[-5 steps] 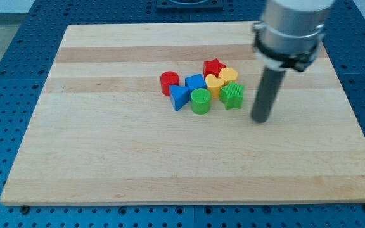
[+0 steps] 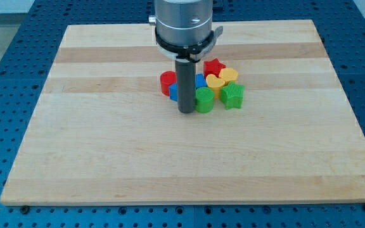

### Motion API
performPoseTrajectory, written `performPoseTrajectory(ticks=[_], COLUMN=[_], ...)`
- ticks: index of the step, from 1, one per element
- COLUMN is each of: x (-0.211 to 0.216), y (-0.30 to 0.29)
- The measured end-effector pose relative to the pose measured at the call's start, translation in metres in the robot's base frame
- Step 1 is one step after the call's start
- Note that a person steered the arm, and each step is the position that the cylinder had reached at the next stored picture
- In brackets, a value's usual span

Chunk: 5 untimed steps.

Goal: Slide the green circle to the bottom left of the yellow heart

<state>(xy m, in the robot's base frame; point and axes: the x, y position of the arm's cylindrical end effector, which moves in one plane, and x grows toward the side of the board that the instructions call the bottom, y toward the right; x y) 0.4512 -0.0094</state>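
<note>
1. You have no gripper to read: the arm ends in a rod, and my tip (image 2: 186, 112) touches the board right against the green circle (image 2: 204, 100), at its 9 o'clock.
2. You'll find the green circle at 7 o'clock of the yellow heart (image 2: 215, 83), touching it.
3. The rod hides most of the blue blocks (image 2: 199, 80).

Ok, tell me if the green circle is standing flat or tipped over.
Flat, it seems: the green circle shows its round top face level on the board. My tip hides its left edge.
</note>
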Motion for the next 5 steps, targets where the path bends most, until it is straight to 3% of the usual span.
performPoseTrajectory(ticks=[5], x=[0.006], y=[-0.015])
